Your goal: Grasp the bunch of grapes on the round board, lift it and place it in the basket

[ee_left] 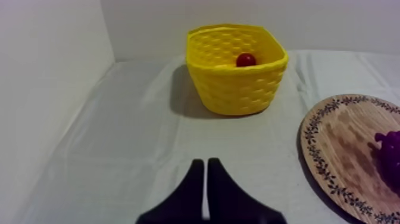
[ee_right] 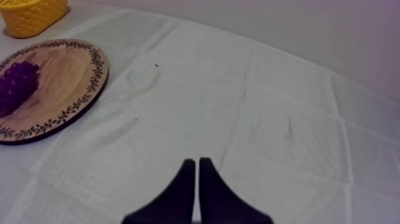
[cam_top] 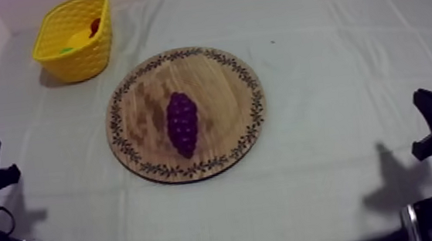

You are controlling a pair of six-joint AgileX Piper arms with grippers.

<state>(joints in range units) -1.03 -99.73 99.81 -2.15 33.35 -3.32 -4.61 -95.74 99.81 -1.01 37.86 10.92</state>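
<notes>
While grapes lie on board, left gripper distant.

Soft, dimmish light; dark shadow beside the yellow basket, fainter ones on the cloth.

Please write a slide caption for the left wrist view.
Left end effector, shut, facing the yellow basket with a small red fruit inside.

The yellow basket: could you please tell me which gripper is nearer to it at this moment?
Left. The left gripper rests at the left side, with the yellow basket ahead of it. The right gripper sits at the far right side, to the right of the wooden board.
</notes>
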